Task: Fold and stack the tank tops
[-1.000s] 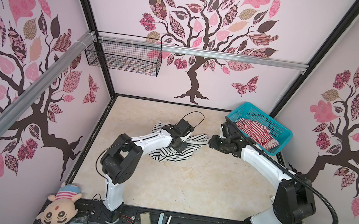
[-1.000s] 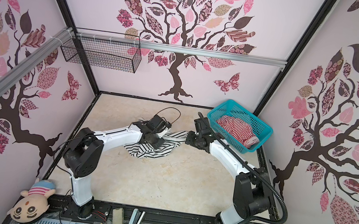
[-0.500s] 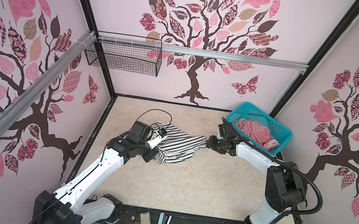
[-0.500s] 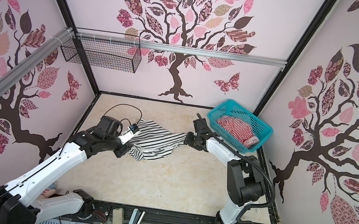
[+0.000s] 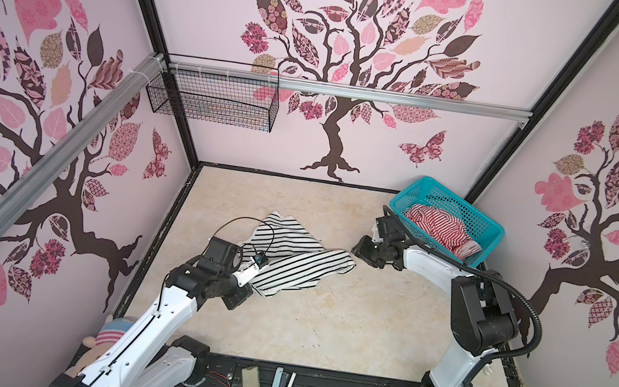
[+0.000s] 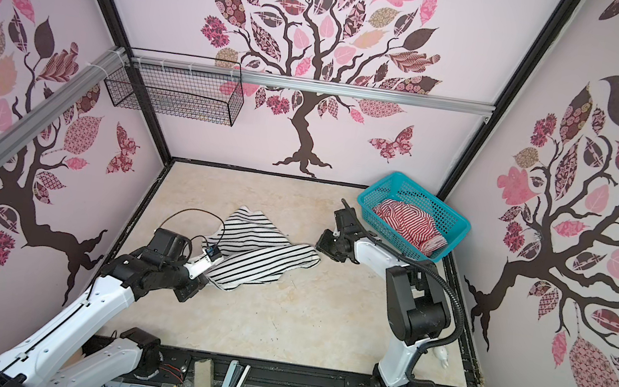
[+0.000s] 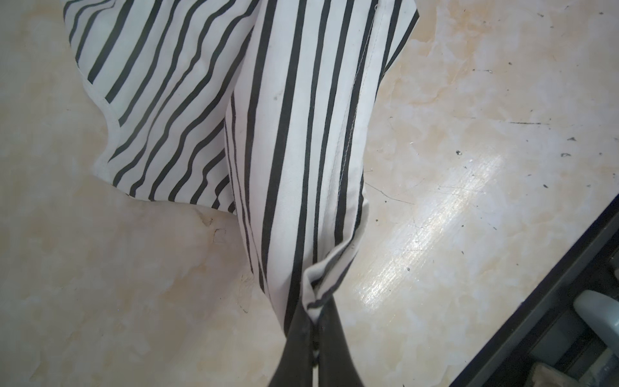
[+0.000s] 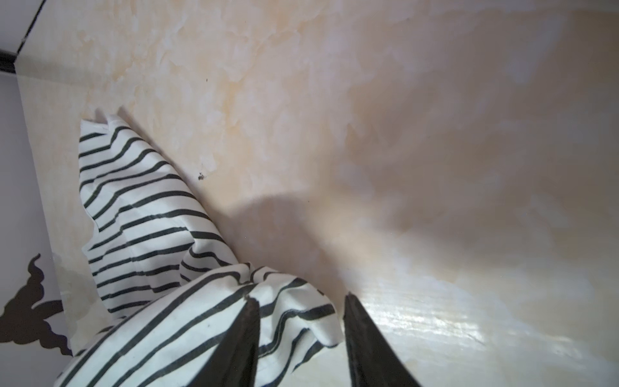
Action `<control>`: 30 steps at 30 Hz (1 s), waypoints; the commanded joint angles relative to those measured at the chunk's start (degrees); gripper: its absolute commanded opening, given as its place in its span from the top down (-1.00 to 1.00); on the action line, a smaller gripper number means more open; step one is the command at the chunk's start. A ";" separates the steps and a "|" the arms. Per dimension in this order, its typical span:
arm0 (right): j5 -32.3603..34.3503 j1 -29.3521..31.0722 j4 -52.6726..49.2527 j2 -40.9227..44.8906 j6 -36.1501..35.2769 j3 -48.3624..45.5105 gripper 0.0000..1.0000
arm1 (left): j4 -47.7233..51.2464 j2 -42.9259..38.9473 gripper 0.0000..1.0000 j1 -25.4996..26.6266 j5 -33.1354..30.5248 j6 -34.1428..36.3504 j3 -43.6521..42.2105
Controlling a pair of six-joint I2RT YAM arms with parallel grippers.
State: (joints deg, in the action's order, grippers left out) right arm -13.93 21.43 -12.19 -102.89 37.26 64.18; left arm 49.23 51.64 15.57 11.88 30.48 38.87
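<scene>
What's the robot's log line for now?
left gripper: shut on black-and-white top; right gripper: open at its corner; red-and-white top: in basket

black-and-white tank top (image 5: 288, 260): lay rumpled on the counter (image 5: 341, 326)
red-and-white tank top (image 5: 438, 230): sat bunched in the teal basket (image 5: 493, 232)
left gripper (image 5: 243, 295): was at the black-and-white top's near corner
right gripper (image 5: 357, 250): was just beside its right corner

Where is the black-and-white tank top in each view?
Top view: black-and-white tank top, mid-floor between the arms.
Top view: same spot.
Left wrist: centre, pinched by left gripper.
Right wrist: bunched at open right gripper.
Shared landmark: marbled tabletop.
</scene>
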 commanded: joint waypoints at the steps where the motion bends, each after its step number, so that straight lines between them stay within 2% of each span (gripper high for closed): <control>1: -2.99 -0.25 1.11 0.34 0.73 -3.82 0.23 | -2.03 0.61 1.00 -0.26 -0.78 1.15 -1.64; 6: -3.42 -0.34 2.02 0.42 0.63 -5.93 0.28 | -4.32 1.23 1.00 -0.34 -1.90 0.90 -3.41; 13: -8.49 -0.38 5.45 -1.03 1.47 -7.32 0.28 | -5.44 1.36 1.00 -0.37 -2.87 0.16 -4.51; 23: -7.49 -2.04 8.00 -0.29 3.73 -9.70 0.32 | -6.23 1.19 1.00 -0.46 -3.66 0.20 -4.88; 27: -11.46 -3.55 13.75 -0.80 6.33 -12.41 0.34 | -6.68 1.33 1.00 -0.45 -4.19 0.16 -4.98; 30: -12.82 -3.76 14.26 -1.84 6.61 -12.15 0.42 | -6.98 1.53 1.00 -0.54 -4.49 0.02 -4.96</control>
State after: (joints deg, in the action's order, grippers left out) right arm -24.36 18.15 0.08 -102.94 42.39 52.12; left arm 43.27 53.15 15.35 7.77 30.59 35.33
